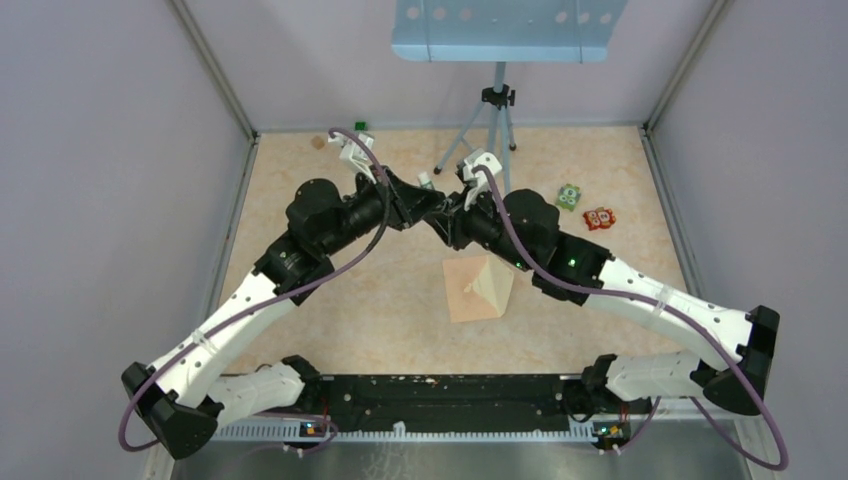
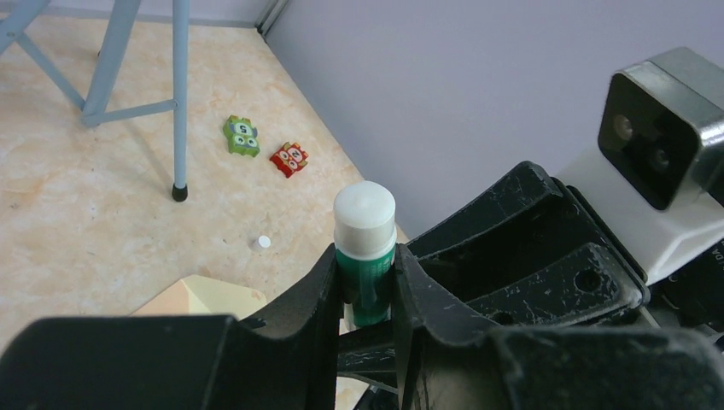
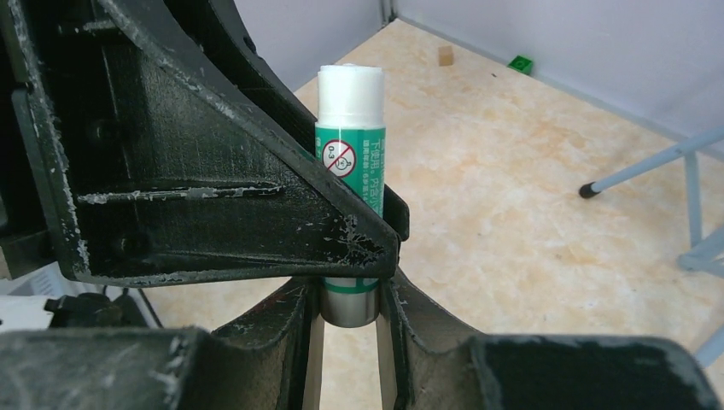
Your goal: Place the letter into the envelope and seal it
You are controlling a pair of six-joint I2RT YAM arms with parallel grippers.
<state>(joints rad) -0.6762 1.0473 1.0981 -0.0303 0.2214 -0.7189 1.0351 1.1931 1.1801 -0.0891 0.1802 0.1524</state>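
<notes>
Table: marbled beige surface. I see both arms reaching in over its middle and meeting nose to nose.
Tripod: grey-blue legs standing at the far side, behind the meeting point.
Envelope: pinkish-tan paper, lying flat on the table, just on the near side of where the arms meet and under neither gripper.
Flap: paler cream part of the envelope, open at its right side. From above it looks like a folded wedge with a raised crease. I cannot tell whether the letter is tucked inside.
Left gripper: narrowed to a small gap, with the fingers pressed on either side of the green body of a glue stick, below its white cap.
Right gripper: also drawn in close, with its fingers flanking the stick's grey bottom end, right under the left gripper's hold.
Glue stick: upright and clear of the table, white cap on top, green label with a red prohibition mark. Both grippers hold it.
Green toy block and red toy block: side by side on the right of the table, well apart from the envelope.
</notes>
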